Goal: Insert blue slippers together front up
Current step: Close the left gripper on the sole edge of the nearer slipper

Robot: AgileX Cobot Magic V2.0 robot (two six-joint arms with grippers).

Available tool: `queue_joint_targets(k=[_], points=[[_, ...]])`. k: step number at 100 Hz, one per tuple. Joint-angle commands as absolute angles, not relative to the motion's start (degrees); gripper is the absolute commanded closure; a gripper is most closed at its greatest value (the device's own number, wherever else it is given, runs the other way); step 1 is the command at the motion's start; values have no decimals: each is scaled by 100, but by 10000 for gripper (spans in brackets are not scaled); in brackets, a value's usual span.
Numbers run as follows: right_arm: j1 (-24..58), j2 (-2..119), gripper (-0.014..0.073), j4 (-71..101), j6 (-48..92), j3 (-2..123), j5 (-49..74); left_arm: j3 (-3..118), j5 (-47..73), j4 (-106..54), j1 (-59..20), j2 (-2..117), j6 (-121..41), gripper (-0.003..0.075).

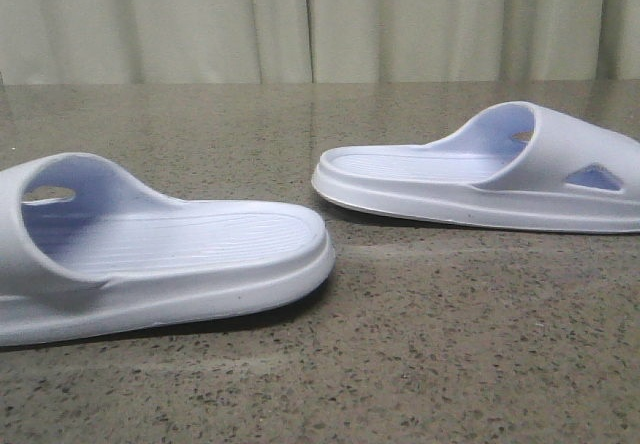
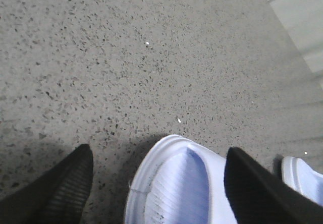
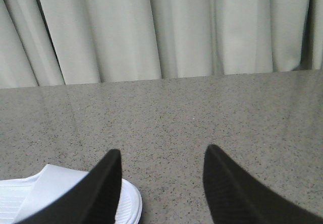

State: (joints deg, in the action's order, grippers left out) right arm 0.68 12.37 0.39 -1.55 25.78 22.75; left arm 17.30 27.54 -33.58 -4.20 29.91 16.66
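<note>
The 2 blue slippers lie flat on the speckled table point(image 1: 430, 364), well apart. The left slipper point(image 1: 150, 254) is near the front edge, the right slipper point(image 1: 490, 174) farther back. The left gripper point(image 2: 159, 181) is wide open above one slipper's end, holding nothing. The right gripper point(image 3: 161, 176) is also open and empty, before the curtain point(image 3: 161, 27).

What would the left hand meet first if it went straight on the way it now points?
Probably the heel end of a blue slipper, lying between the open left hand fingers; beyond it only the speckled tabletop. Depth is unclear.
</note>
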Motion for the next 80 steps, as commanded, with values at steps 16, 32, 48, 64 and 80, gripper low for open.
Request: queue_joint_targets(k=[16,32,48,64,80], points=[[47,1349,276,39,-116,2754,1752,1870,2454,-3967,-405,3248,1739,237],[47,1349,276,39,-116,2754,1752,1870,2553,-4129,-405,3535,1739,237],[47,1349,276,39,-116,2754,1752,1870,2566,-4342,-405,3747,1739,237],[47,1349,276,39,-116,2754,1752,1870,2620,-4540,-428,3831,1739,237],[47,1349,276,39,-116,2754,1752,1870,2734,-4592,-636,4017,1739,248]])
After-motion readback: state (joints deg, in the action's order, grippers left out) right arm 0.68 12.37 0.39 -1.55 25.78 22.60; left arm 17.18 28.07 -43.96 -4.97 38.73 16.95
